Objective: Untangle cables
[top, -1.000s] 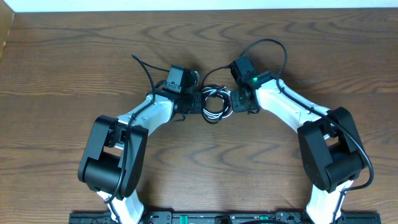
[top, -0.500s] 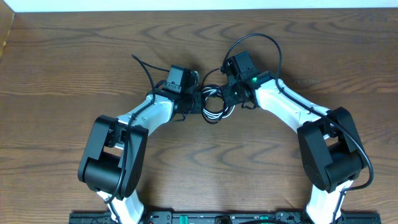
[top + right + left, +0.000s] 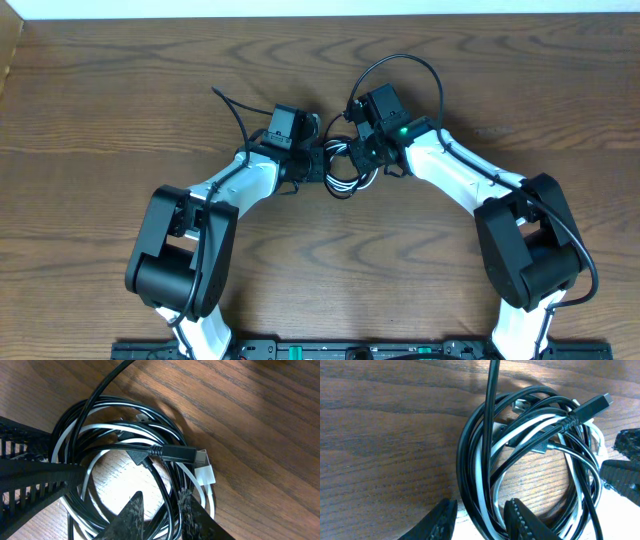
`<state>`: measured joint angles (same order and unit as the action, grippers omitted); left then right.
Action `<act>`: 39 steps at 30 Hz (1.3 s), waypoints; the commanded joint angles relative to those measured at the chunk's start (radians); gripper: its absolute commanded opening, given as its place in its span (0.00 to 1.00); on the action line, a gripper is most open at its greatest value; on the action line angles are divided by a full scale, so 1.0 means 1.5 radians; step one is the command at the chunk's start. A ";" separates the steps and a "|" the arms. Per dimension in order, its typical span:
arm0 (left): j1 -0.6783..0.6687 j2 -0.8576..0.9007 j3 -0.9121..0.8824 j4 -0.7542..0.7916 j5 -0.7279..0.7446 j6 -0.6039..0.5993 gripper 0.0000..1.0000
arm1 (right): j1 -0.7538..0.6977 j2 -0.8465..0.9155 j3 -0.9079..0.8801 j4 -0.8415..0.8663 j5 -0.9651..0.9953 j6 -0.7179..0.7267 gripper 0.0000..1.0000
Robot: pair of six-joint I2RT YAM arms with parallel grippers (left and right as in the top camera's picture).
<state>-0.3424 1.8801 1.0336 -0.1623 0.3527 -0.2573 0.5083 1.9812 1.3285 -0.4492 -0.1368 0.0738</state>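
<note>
Overhead: cables sit between left gripper and right gripper. Left is open around its near rim; right straddles strands, we can't tell if clamped.

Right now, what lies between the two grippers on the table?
The overhead view shows the cables, one black and one white in a looped bundle, between the left gripper and the right gripper.

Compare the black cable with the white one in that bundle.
The black cable shows more loops than the white cable. The black cable's plug lies across the top of the coil, metal tip pointing right; the white cable's plug sits just below it at the coil's right edge. Both are thin cords coiled together on the table.
</note>
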 commanded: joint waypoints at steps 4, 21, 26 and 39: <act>-0.001 0.011 0.003 -0.001 -0.009 0.009 0.36 | 0.002 0.024 -0.002 0.010 -0.003 -0.034 0.22; -0.001 0.011 0.003 0.000 -0.010 0.009 0.36 | 0.003 0.050 0.000 0.020 -0.011 -0.047 0.01; -0.001 0.011 0.003 0.000 -0.020 0.009 0.36 | 0.002 0.005 0.000 0.020 -0.049 -0.047 0.01; -0.001 0.019 0.003 0.002 -0.037 0.009 0.35 | 0.003 -0.007 -0.001 -0.032 -0.049 -0.048 0.14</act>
<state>-0.3424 1.8816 1.0336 -0.1600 0.3222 -0.2573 0.5083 1.9961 1.3285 -0.4782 -0.1932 0.0082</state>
